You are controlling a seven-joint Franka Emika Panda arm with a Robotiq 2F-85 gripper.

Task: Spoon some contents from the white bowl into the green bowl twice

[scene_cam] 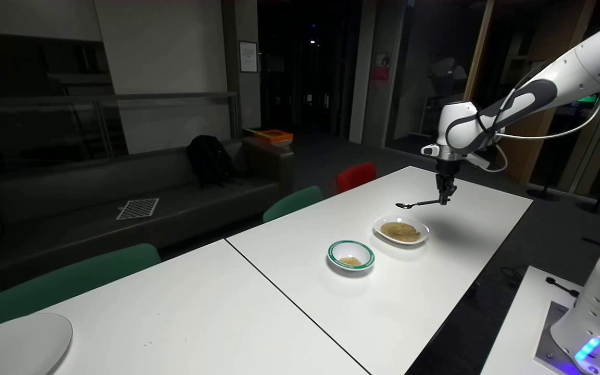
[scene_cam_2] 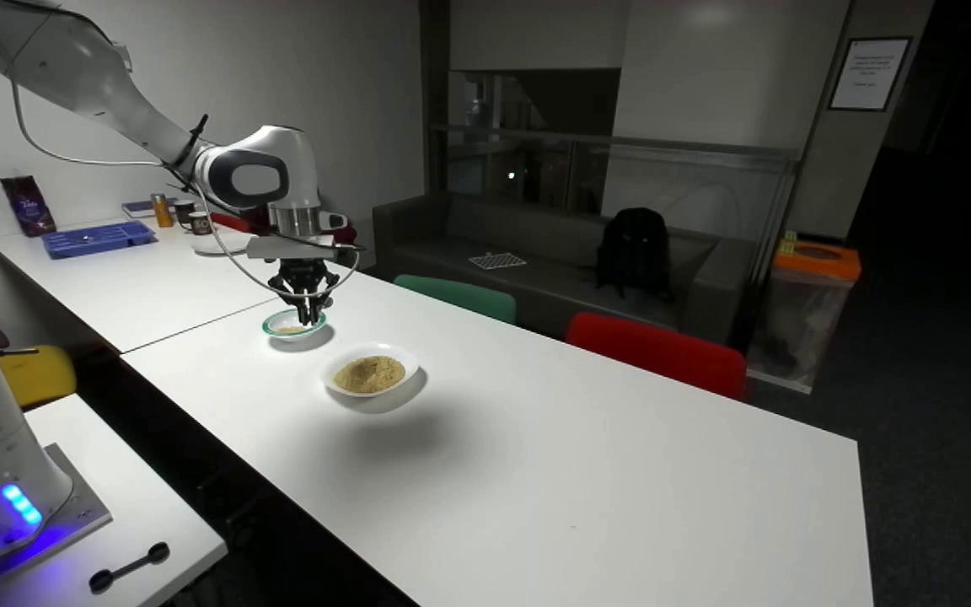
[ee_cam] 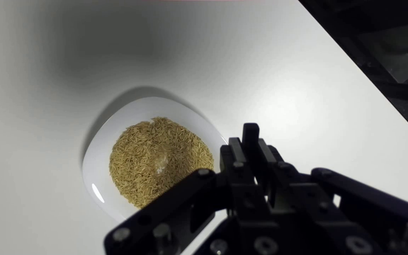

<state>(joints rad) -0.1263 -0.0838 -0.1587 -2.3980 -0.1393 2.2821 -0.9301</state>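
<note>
As your jaws grip the spoon [scene_cam: 417, 203], its long axis reaching outward near level, you likely face a dip toward the contents [ee_cam: 143, 156] in the white bowl [ee_cam: 96, 163], below the jaws, on their left in the wrist view, the green bowl [scene_cam: 351, 250] farther off.

Room above the green bowl [scene_cam: 351, 249] — white bowl [ee_cam: 97, 164] close beside it.

Nothing can be read. Framed notice [scene_cam_2: 871, 74], higher than the sofa [scene_cam_2: 536, 232] in both exterior views: printed lines, too small. Purple packet [scene_cam_2: 28, 206], left of sofa in an exterior view: pale script, blurred. Green bowl [scene_cam: 352, 250], right and in front of sofa in an exterior view: rim marks, illegible.
</note>
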